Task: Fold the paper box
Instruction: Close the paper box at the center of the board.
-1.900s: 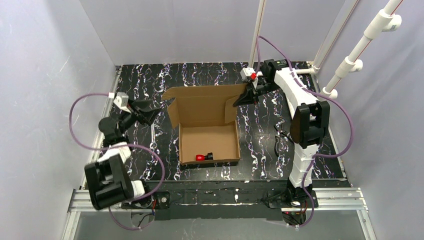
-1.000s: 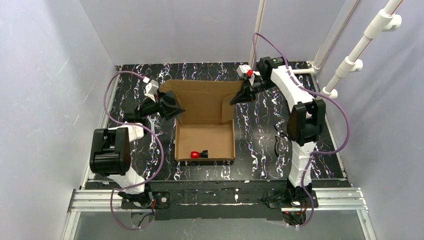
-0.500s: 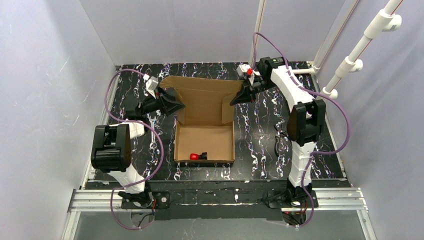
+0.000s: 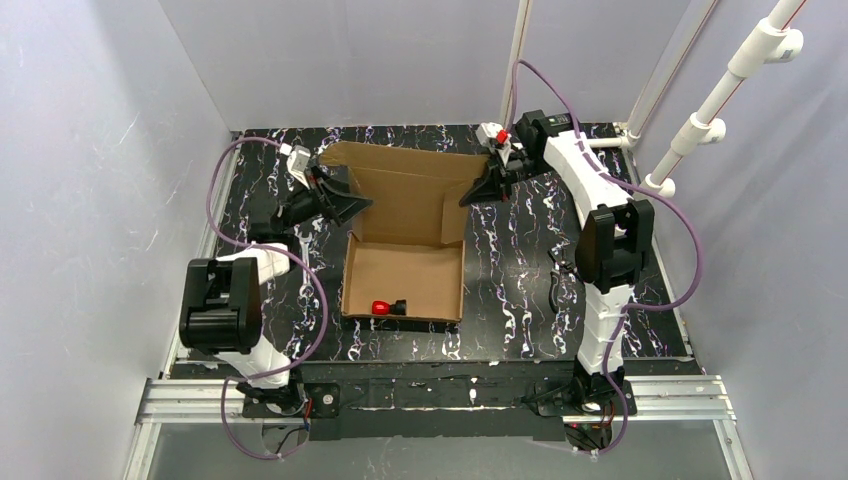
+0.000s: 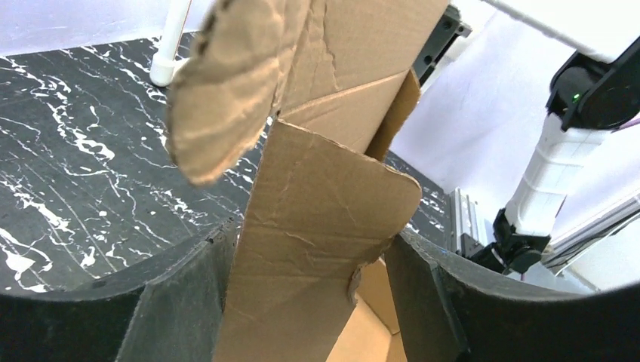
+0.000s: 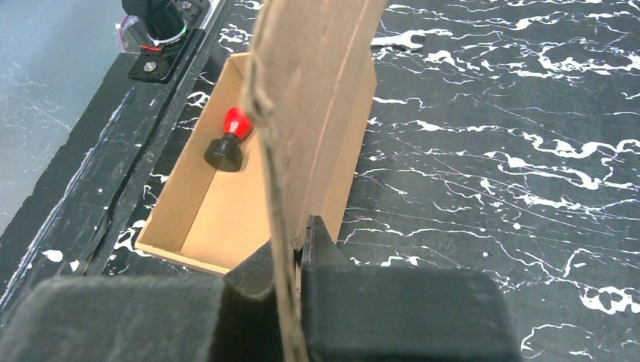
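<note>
Paper box sits at the centre of the black marbled bench. The tray is formed, open side up. The lid panel is raised at the tray's 12 o'clock edge and leans back.

Left gripper is at about 10 o'clock from the tray, at the lid's left side flap. Jaws are spread wide. In the wrist view the rounded flap fills the gap between the two fingers. Whether they press on it, cannot tell.

Right gripper is at about 1 o'clock from the tray, on the lid's right edge. Jaws are clenched on the cardboard, and the wrist view shows the sheet edge-on, pinched between the pads.

A small red-and-black object lies inside the tray, close to the 6 o'clock wall, left of middle.

A silver wrench lies on the bench at the tray's 9 o'clock side, apart from it.
</note>
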Robot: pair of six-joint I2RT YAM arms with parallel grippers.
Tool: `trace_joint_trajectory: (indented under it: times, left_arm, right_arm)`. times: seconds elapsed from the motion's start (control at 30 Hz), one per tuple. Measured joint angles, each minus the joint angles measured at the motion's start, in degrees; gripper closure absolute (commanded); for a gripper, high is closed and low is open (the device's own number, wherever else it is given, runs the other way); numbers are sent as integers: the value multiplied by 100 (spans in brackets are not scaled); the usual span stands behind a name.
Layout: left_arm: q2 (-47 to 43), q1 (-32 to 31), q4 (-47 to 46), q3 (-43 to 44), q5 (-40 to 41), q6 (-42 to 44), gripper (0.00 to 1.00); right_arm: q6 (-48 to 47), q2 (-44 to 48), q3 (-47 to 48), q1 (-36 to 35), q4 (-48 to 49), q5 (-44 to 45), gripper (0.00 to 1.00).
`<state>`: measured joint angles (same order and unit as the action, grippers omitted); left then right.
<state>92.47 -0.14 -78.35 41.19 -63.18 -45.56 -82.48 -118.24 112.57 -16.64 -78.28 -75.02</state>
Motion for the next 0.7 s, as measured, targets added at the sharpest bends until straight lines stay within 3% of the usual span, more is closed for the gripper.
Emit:
trace_joint_trajectory:
  times: [0.03,0.1,0.37,0.5,0.53,0.57,0.6,0.63,0.67,0.7]
  left_arm:
    - [-90,2,9,-48,59,-66,30]
    - [-264,4,28,-116,114,-212,4]
    - [-1434,752,94,-678,544,-809,2]
    - [-2205,1128,859,-1058,1005,-737,2]
    - [-2402,1154,1121,-1134,1115,-682,9]
    - [-2618,1167,1425,-1217,1266,-614,24]
    - [-2802,1167,1670,-1290,1386,-560,44]
    - [-2994,1167,1980,-1368,1545,-483,76]
    - [-3093,1167,2170,-1408,1644,-446,85]
    - [-3171,1167,2417,-1427,1775,-398,87]
  right_arm:
    - [57,2,0,20,76,-9,99]
    - [153,0,0,85,223,-39,99]
    - [260,-44,0,278,426,400,99]
    - [225,-66,0,304,422,422,99]
    - [212,-72,0,306,420,424,99]
    - [201,-79,0,308,411,437,99]
    - [190,-87,0,308,409,444,99]
    - [179,-90,0,308,407,452,99]
    - [168,-96,0,308,402,457,99]
    - [160,-96,0,308,393,459,99]
